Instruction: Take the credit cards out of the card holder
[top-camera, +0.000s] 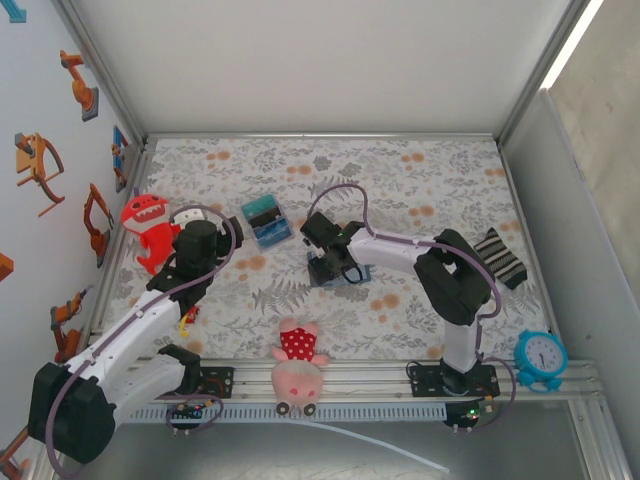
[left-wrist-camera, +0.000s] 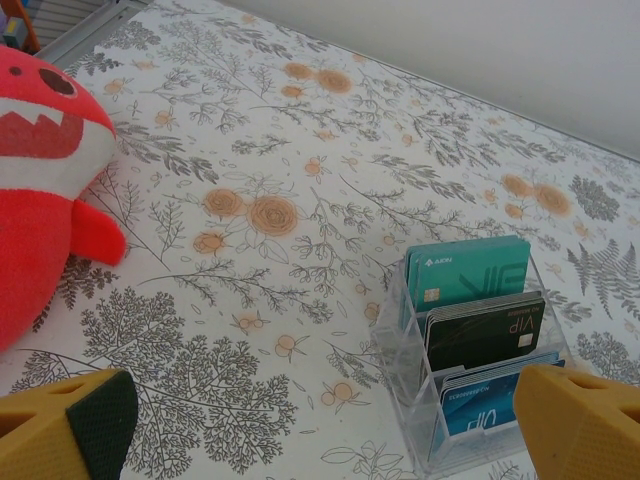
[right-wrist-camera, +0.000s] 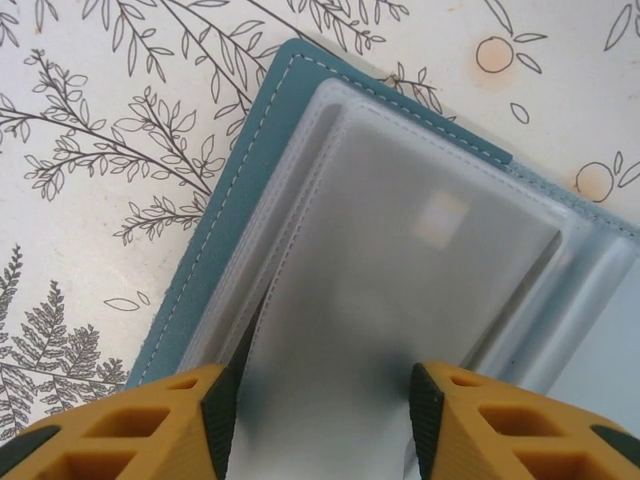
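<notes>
A floral-patterned counter (top-camera: 400, 170) is seen from above, with the two arms reaching over it from the near edge. Around them are set a red plush monster (top-camera: 148, 225), a pink plush toy (top-camera: 298, 365), a striped sock (top-camera: 500, 258) and a blue alarm clock (top-camera: 541, 358).

The left gripper (left-wrist-camera: 325, 425) is held wide apart and empty above the counter, aimed towards a clear card stand (top-camera: 266, 222). The right gripper (right-wrist-camera: 325, 410) is lowered onto the card holder (right-wrist-camera: 230, 180), which lies opened flat near the middle of the counter. Its jaws are parted to either side of a translucent sleeve (right-wrist-camera: 420, 260). Whether the pads press on the plastic cannot be told.

The task is judged to be under way but unfinished. A pale chip patch (right-wrist-camera: 440, 215) is made out through the sleeve, so at least one card is taken to be inside. Nothing is gripped.

The layout and the spacing of the two arms are given by the overhead view, where the card holder is mostly covered by the right gripper. The stitched slate-blue edge and the sleeve are given by the right wrist view. In the left wrist view the stand's contents are resolved: a teal card (left-wrist-camera: 470, 270), a black card (left-wrist-camera: 485, 335) and a blue card (left-wrist-camera: 485, 405), upright in tiers. Whether these came from the card holder cannot be told.
</notes>
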